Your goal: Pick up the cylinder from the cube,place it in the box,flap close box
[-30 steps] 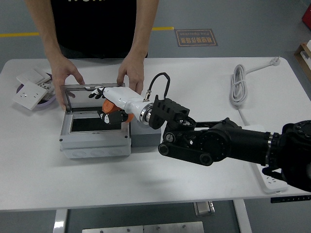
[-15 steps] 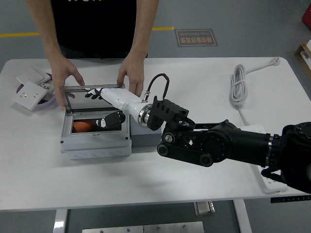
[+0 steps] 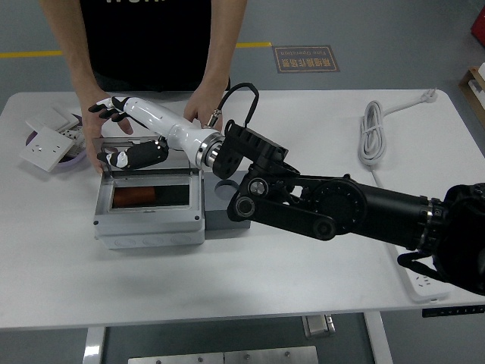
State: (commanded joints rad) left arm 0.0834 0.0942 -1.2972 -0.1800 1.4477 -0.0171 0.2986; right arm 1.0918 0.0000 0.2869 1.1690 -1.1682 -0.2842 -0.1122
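The orange cylinder (image 3: 133, 196) lies inside the grey box (image 3: 148, 224) at the left of the table. The box's clear lid (image 3: 178, 155) stands open at the back. My right hand (image 3: 115, 130) is white with black fingertips; it reaches over the lid's far left corner, fingers spread and empty. A grey cube (image 3: 226, 212) with a round hole on top stands right of the box, partly hidden by my right arm. A person at the far side holds the lid's edge with one hand (image 3: 97, 125) and rests the other hand (image 3: 201, 106) behind the box. My left arm is out of view.
White wall sockets (image 3: 47, 142) on a purple plate lie at the far left. A coiled grey cable (image 3: 373, 135) lies at the right back. A white power strip (image 3: 426, 285) sits at the right front edge, partly under my arm.
My right hand let the orange cylinder go into the box, then rose and moved back and left to the lid's far corner. The cube's top hole is now uncovered.
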